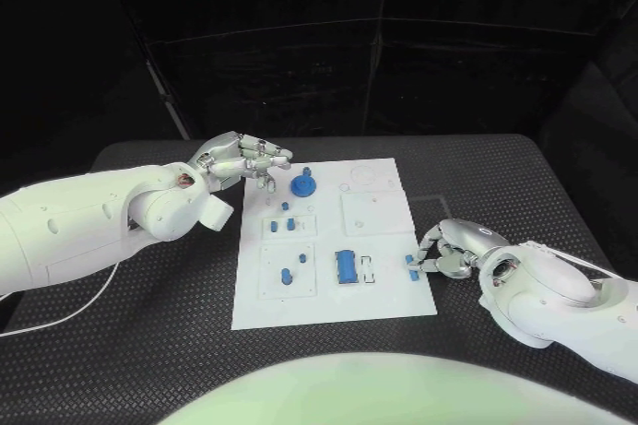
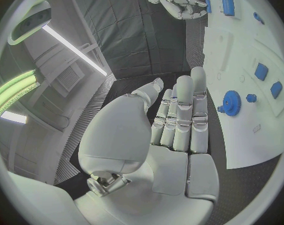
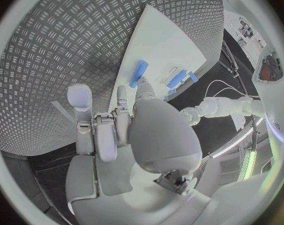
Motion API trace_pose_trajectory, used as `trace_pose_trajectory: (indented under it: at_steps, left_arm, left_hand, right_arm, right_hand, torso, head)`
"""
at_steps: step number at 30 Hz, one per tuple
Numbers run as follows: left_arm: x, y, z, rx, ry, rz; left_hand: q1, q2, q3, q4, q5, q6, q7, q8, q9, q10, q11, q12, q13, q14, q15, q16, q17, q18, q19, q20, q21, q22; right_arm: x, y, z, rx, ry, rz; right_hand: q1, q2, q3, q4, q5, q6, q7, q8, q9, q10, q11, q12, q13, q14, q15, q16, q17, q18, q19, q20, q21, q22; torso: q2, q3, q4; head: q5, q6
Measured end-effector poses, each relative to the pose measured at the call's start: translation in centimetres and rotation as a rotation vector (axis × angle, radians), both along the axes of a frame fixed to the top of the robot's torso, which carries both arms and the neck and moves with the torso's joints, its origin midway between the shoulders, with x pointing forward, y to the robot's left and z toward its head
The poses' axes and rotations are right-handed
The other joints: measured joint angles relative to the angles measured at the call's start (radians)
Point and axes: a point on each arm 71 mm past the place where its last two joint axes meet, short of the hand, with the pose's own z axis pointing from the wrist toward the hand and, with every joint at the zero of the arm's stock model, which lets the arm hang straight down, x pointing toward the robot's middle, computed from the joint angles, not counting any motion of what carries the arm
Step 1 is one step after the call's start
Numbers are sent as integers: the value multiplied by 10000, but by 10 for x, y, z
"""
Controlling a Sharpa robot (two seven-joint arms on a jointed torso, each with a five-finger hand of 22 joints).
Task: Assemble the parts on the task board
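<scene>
Robot lab — black curtains (image 1: pixel 399 65) (strip lights (image 2: pixel 73 47)).

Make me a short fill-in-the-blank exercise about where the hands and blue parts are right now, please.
1. The blue gear lies on the white ____.
2. The hand nearest the blue gear is the robot's ____ hand.
3. The right hand is at the board's ____ edge in the head view.

Missing words: task board; left; right
</scene>
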Motion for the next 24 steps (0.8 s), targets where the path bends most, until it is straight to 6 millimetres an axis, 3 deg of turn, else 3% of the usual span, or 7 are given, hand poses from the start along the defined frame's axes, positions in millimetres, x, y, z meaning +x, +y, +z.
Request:
trace_pose_trajectory:
  at_steps: [10, 15, 18, 24]
  left_arm:
    - [0, 0, 0, 0, 1, 3]
    - [0, 0, 0, 0, 1, 3]
    - [0, 0, 0, 0, 1, 2]
    - [0, 0, 0, -1, 1, 2]
  left_hand:
    - [0, 0, 0, 0, 0, 0, 0, 0, 0, 0, 0, 0, 0, 0, 0, 0, 1, 0, 0, 0, 0, 1]
    - [0, 0, 0, 0, 0, 0, 0, 0, 0, 0, 0, 0, 0, 0, 0, 0, 1, 0, 0, 0, 0, 1]
    - [0, 0, 0, 0, 0, 0, 0, 0, 0, 0, 0, 0, 0, 0, 0, 0, 1, 0, 0, 0, 0, 2]
    - [0, 0, 0, 0, 0, 1, 0, 0, 0, 0, 0, 0, 0, 0, 0, 0, 2, 0, 0, 0, 0, 2]
  right_arm:
    - [2, 10, -4, -203, 38, 298]
    - [3, 16, -4, -246, 15, 468]
    - [3, 18, -4, -272, -28, 549]
    - [3, 21, -4, -333, -149, 683]
  right_hand:
    - [69, -64, -27, -28, 0, 108, -36, -36, 2, 0, 0, 0, 0, 0, 0, 0, 0, 1, 0, 0, 0, -12]
    - [380, -29, 100, -266, 58, 195, -52, -146, 3, -1, 0, 6, 11, -3, 5, -22, -1, 0, 0, 0, -39, -11]
    - [615, -76, 354, -547, -443, 260, -97, -254, 2, -46, -10, 13, 233, -4, 8, -43, -1, 0, 0, 0, -39, -22]
    - [824, -285, 1093, -1110, -967, 448, -160, -372, -135, -52, -64, 25, 233, 43, -37, -43, -2, 0, 39, -40, -39, 22]
  torso:
    - [2, 5, -9]
    - [3, 6, -12]
    - [4, 8, -12]
    - [3, 9, -12]
  head:
    - [6, 0]
    - [6, 0]
    - [6, 0]
    - [12, 0]
